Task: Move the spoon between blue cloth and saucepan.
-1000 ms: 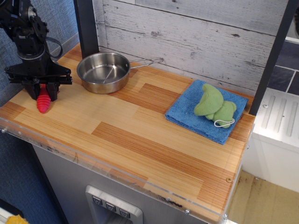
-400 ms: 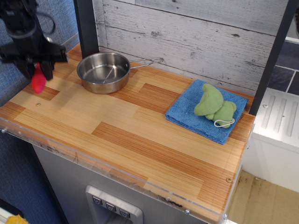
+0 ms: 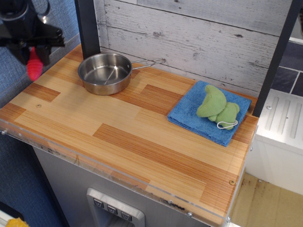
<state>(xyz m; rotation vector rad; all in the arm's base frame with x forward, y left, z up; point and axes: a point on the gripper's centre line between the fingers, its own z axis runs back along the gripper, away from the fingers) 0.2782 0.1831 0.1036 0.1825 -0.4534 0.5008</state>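
My gripper [image 3: 33, 51] is at the far left, raised above the middle of the wooden counter's left edge. It is shut on the spoon [image 3: 34, 69]; the red ribbed handle hangs down below the fingers and the silver bowl is hidden. The saucepan [image 3: 104, 73] sits on the counter to the right of the gripper, empty, its wire handle pointing right. The blue cloth [image 3: 209, 112] lies at the right end of the counter, far from the gripper.
A green plush toy [image 3: 217, 107] lies on the blue cloth. A dark post [image 3: 88, 26] stands behind the pan, and a second post [image 3: 275, 56] stands by the cloth. A plank wall [image 3: 189, 33] backs the wooden counter [image 3: 128, 137].
The gripper has lifted the spoon off the counter at the left and carried it upward and slightly back. The pan, cloth and toy have not moved.
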